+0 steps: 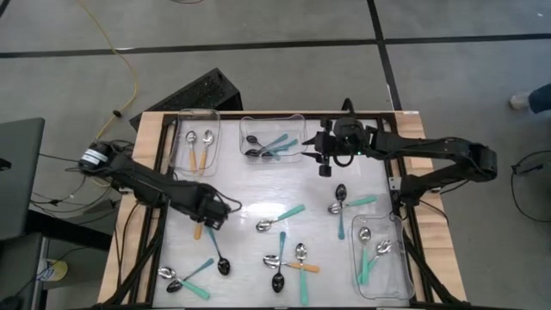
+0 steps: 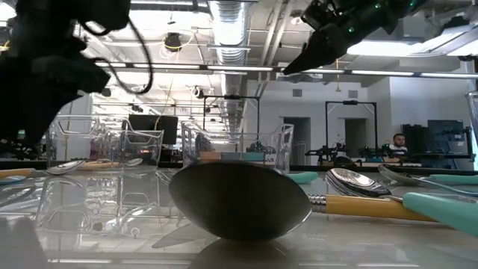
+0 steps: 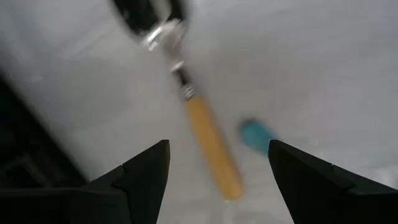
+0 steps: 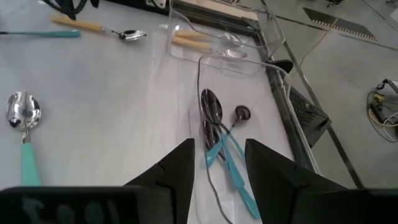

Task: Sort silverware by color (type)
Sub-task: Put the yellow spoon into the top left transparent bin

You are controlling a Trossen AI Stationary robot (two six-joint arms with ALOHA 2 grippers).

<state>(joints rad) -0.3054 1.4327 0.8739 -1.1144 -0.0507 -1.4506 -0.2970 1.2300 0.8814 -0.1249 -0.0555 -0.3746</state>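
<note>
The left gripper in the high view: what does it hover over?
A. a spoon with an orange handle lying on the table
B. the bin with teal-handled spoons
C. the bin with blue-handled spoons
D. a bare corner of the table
A: the left gripper, fingers open, is above an orange-handled spoon that lies on the table, outside every bin.

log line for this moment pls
left gripper: open over orange-handled spoon | right gripper: open, empty, above bin of blue spoons | stage: sorting underway
</note>
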